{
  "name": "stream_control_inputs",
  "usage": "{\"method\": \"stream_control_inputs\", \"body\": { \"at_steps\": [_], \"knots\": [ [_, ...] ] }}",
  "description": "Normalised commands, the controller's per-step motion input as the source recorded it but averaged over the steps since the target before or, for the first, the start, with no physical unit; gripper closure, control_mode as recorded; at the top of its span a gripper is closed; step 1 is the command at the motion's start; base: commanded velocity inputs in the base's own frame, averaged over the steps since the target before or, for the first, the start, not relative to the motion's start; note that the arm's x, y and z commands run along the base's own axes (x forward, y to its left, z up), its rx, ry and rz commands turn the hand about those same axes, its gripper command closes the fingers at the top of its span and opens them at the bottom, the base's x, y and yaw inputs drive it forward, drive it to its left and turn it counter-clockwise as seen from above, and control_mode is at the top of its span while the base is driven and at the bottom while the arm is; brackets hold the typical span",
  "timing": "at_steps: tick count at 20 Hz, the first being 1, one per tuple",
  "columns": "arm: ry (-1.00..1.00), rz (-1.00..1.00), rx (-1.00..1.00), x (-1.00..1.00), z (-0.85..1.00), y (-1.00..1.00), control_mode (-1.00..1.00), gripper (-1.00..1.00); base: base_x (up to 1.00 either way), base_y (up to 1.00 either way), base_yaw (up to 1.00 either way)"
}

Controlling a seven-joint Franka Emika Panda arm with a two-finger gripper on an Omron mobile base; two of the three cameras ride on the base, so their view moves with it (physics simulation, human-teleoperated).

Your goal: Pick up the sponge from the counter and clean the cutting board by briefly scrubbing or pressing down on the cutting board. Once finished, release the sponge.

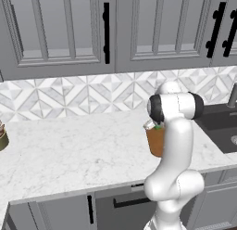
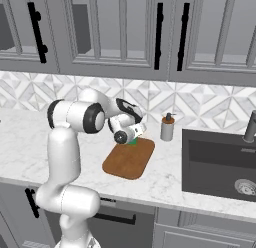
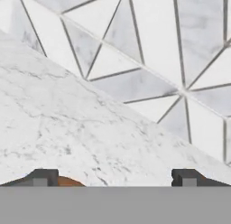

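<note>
The sponge [image 2: 133, 140], a sliver of green, lies at the far edge of the cutting board [image 2: 129, 158], at about 12 o'clock on the wood, largely hidden behind the robot's wrist in the right base view. The orange-brown board rests flat on the white marble counter [image 2: 20, 142], its long side angled toward the sink. The tool [image 3: 114, 177] hangs just above the sponge with its two dark tips spread wide, pinching nothing; in the hand view bare counter and backsplash tiles [image 3: 149, 42] run between the tips, and a small patch of orange wood shows beside the left one. Whether the sponge touches the board or sits just off its rim cannot be told from these angles.

With the sponge down at the board and the fingers apart, the task looks either at its close, the sponge let go after scrubbing, or at the point just ahead of a grasp; the pictures do not settle which.

The arm rises from the base, elbow bent high, forearm reaching forward and right, the hand tipped so its camera looks along the counter toward the wall. A soap dispenser [image 2: 167, 127] stands at 2 o'clock from the board, and the dark sink [image 2: 220, 167] lies at 3 o'clock.
</note>
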Motion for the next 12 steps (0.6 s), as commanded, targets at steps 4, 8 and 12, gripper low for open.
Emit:
{"method": "stream_control_inputs", "body": {
  "at_steps": [4, 8, 12],
  "knots": [
    [-0.29, 0.0, 0.02, 0.3, -0.82, 0.23, -1.0, -1.0, 0.0, 0.0, 0.0],
    [-0.09, 0.0, 0.13, -0.63, 0.39, 0.13, -1.0, -1.0, 0.0, 0.0, 0.0],
    [-0.13, 0.0, 0.19, -1.0, 1.0, 0.0, -1.0, -1.0, 0.0, 0.0, 0.0]
  ]
}}
